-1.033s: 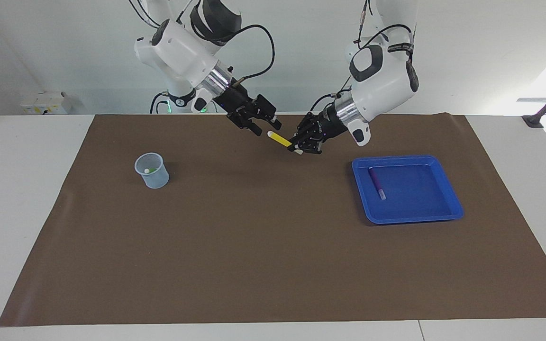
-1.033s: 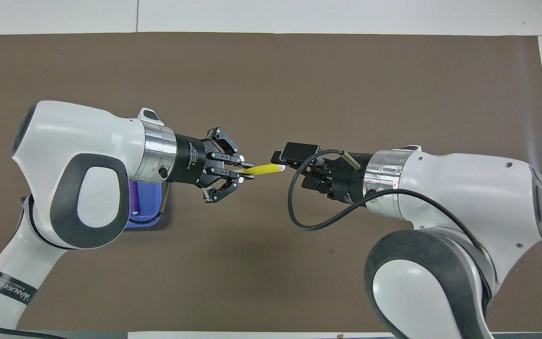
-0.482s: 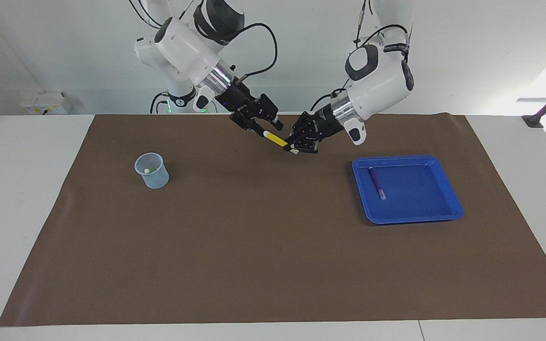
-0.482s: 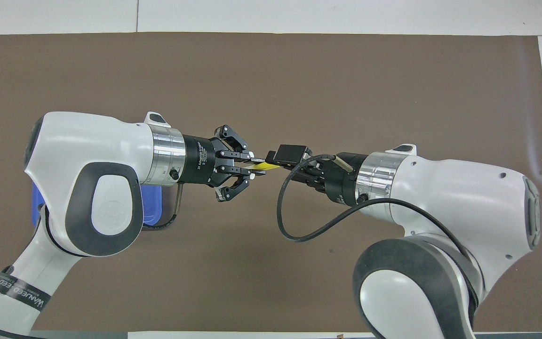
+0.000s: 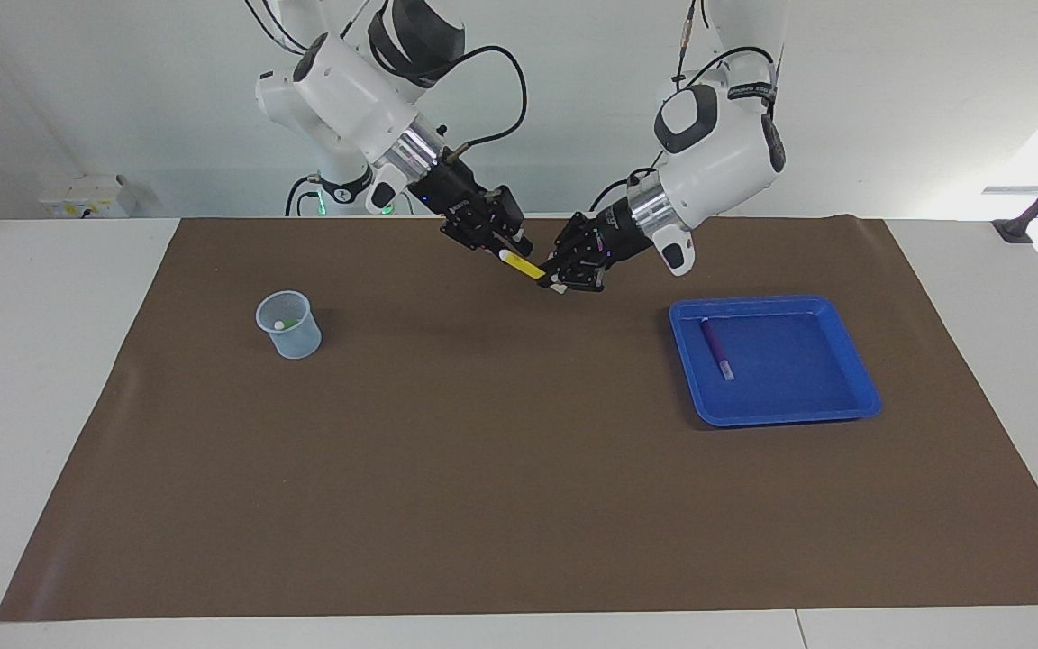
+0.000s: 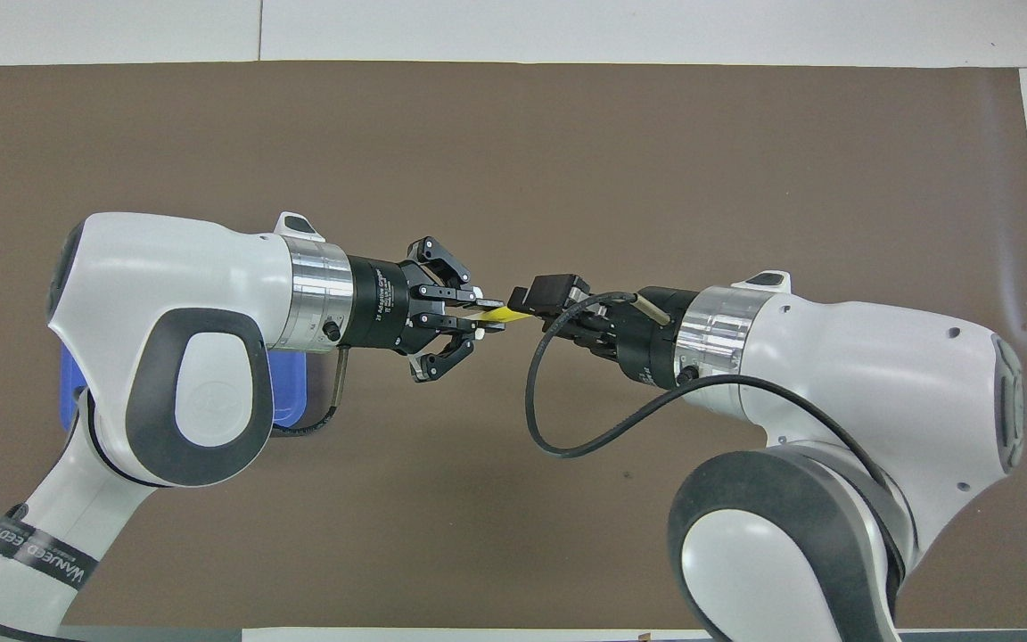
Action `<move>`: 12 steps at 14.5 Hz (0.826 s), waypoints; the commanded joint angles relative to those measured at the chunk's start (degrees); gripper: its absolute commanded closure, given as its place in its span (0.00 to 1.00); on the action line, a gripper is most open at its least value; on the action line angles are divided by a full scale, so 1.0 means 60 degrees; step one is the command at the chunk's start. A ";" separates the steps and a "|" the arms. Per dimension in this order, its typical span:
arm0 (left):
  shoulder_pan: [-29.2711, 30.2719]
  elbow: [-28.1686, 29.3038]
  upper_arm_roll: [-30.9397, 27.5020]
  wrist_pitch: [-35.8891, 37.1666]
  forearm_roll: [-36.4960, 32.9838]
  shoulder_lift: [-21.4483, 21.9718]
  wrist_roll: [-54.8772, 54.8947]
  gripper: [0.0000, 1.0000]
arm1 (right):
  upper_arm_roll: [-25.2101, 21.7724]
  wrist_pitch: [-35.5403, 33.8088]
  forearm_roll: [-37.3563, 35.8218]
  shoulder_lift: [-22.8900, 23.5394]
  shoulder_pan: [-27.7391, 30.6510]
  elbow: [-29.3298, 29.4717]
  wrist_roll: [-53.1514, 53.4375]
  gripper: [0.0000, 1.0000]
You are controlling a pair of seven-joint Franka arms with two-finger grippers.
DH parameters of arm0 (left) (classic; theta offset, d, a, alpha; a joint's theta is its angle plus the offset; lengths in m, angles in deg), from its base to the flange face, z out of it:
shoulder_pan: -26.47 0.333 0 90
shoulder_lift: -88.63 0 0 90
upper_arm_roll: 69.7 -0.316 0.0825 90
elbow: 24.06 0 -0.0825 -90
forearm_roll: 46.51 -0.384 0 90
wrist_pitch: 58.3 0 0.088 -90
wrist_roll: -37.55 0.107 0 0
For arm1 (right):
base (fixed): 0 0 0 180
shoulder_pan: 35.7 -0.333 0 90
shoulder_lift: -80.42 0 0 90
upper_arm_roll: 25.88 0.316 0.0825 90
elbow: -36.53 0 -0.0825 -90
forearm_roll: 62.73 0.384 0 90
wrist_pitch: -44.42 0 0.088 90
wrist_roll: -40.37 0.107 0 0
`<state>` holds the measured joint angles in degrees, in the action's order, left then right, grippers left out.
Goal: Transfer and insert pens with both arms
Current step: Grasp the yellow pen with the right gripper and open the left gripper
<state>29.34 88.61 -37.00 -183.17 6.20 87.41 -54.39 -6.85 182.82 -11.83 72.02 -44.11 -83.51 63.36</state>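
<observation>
Yellow pen [image 5: 523, 266] hangs in mid-air over the brown mat [image 5: 519, 469], clamped at one end by the left gripper [image 5: 564, 278]. The right gripper [image 5: 508, 250] is at its other end; I cannot tell whether those fingers grip yet. The left should release only once they do. Near the mat, the clear cup [image 5: 288, 324] holds a green pen [image 5: 279, 324]; the blue tray [image 5: 852, 397] holds a purple pen [image 5: 715, 348].

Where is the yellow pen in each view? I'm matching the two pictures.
Facing view: yellow pen in the air near the top middle, between the two grippers.
Overhead view: yellow pen at the middle, a short stretch showing between the grippers.
Shared landmark: blue tray, at the left arm's end.
</observation>
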 commanded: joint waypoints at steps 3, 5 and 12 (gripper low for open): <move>-0.0098 0.0294 -0.0089 -0.0225 0.0269 0.0350 -0.0146 1.00 | 0.0036 0.0398 0.0087 0.0008 0.0039 -0.0106 -0.0228 0.59; -0.0098 0.0294 -0.0089 -0.0225 0.0269 0.0350 -0.0146 1.00 | 0.0036 0.0429 0.0087 0.0008 0.0068 -0.0121 -0.0227 0.59; -0.0113 0.0294 -0.0089 -0.0239 0.0269 0.0350 -0.0160 1.00 | 0.0036 0.0443 0.0101 0.0023 0.0083 -0.0107 -0.0227 0.68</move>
<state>29.30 88.61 -37.00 -183.52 6.54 87.46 -54.63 -6.95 184.53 -11.83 72.23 -44.08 -83.66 63.35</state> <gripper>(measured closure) 0.828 0.612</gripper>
